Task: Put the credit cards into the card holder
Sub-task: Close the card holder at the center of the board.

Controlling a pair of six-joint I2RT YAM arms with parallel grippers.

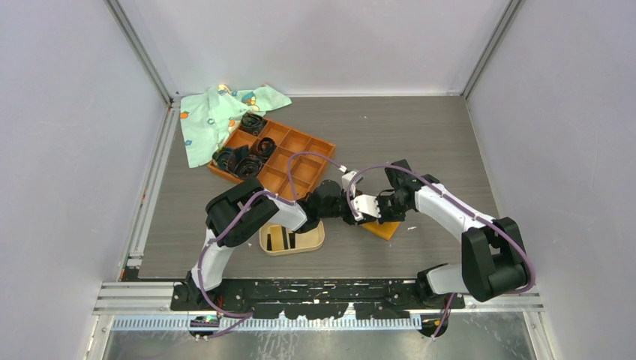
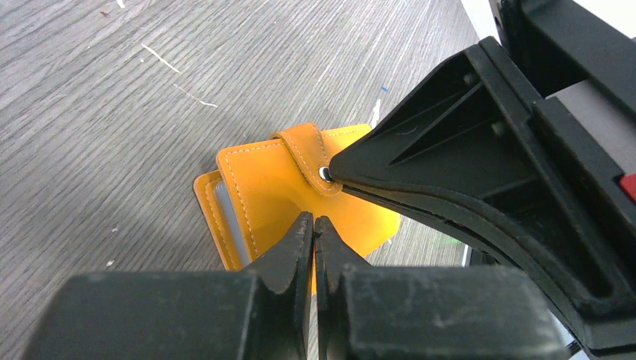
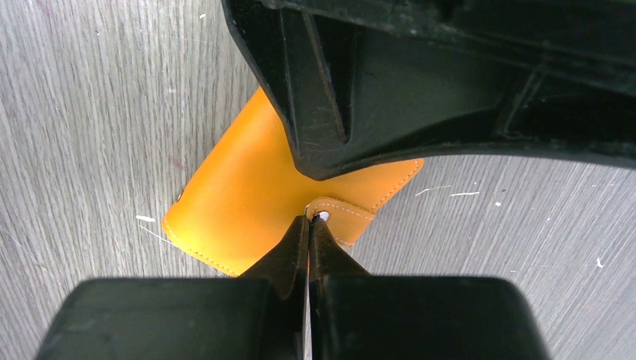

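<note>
- Left wrist view: the left gripper (image 2: 313, 225) is clenched, its tips on the orange wallet (image 2: 262, 187). Opposite it, the right gripper (image 3: 309, 223) is clenched at the snap strap (image 3: 341, 214).
- No credit cards show; they are probably inside the wallet.
- Best to pin the cover and peel the strap slowly.
- The card holder (image 1: 292, 252) lies in front of the left gripper.
- The grid tray (image 1: 304, 169), coiled bands (image 1: 240, 159) and cloth (image 1: 210, 120) sit well beyond it.
- The fingertips crowd each other.
</note>
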